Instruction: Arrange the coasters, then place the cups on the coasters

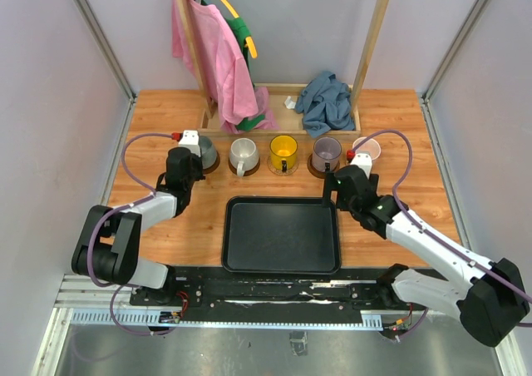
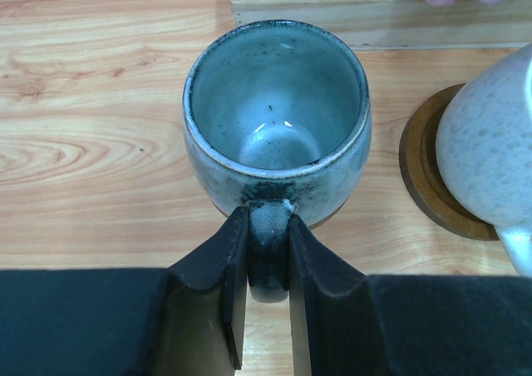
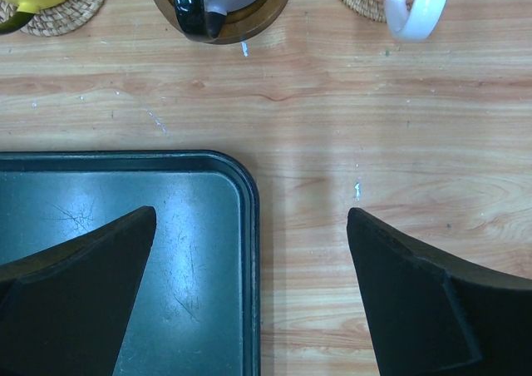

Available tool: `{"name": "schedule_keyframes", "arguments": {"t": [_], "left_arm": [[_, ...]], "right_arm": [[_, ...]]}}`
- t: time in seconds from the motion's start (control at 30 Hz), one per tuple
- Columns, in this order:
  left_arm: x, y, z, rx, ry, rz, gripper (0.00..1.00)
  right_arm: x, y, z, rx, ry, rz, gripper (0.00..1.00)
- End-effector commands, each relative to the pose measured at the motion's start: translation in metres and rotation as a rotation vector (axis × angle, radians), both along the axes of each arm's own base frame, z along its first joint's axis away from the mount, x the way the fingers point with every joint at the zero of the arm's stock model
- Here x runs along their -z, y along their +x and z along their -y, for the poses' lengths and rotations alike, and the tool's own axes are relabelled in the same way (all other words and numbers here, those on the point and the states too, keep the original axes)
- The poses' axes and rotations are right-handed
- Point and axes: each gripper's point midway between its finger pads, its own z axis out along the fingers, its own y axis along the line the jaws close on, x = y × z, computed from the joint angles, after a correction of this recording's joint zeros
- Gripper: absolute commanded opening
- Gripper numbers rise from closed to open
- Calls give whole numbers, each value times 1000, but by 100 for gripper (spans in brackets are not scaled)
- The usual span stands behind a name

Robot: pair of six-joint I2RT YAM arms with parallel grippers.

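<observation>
Finding: no legible text, label, brand, number or sign on any surface in the three views.

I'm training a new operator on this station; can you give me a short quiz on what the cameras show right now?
1. True or false: the right gripper stands open over the black tray's edge.
2. Which part of the grey mug does the left gripper clamp? A rim, B handle, C base.
3. What colour is the middle mug of the row?
Key: 1 true; 2 B; 3 yellow.
</observation>
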Motion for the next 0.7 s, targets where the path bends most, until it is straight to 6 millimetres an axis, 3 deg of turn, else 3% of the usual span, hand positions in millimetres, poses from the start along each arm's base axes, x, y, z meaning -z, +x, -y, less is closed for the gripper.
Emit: {"name": "schedule_keyframes", "arguments": {"t": [0.0,0.17,0.3,0.53,0.67], "left_arm": [[-21,13,-3,-20,-22,92,1],[-20,11,-3,-11,-12,80,34],[-20,9,-5,-15,1,72,50],[-25,4,-7,-22,1,77,63],[-30,2,-10,-34,9,84,66]], "right_arm": [[-10,7,-1,16,20,16,100],[-8,8,-4,9,23,10,100],[-9,8,-5,7,30,10,100],[-10,9,-7,1,37,9,100],[-10,8,-8,-1,42,9,100]]}}
